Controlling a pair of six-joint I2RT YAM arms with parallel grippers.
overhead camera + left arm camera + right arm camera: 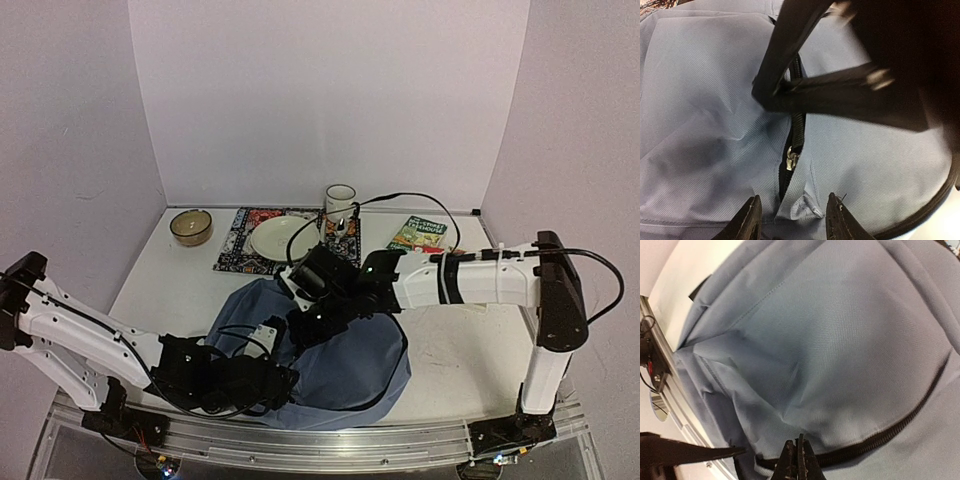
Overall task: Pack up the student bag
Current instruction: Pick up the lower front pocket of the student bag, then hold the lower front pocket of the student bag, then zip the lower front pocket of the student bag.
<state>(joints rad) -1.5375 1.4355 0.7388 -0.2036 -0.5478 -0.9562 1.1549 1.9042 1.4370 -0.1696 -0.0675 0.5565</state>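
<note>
The student bag [350, 360], slate-blue fabric, lies flat at the table's near edge between both arms. My left gripper [285, 385] is open just above it. In the left wrist view its open fingers [792, 220] straddle a fabric flap at the end of the black zipper [797, 125], below a silver zipper slider [791, 159]. My right gripper [300, 325] presses on the bag's middle. In the right wrist view it [799, 450] is shut on a thin dark tab at the bag's black zipper line [880, 437]. The bag's inside is hidden.
At the back are a patterned placemat [240, 245] with a white plate [283, 237], a tan bowl [190, 226], a white mug [340, 200] and a green book [418, 233]. The metal front rail [330, 445] runs just below the bag.
</note>
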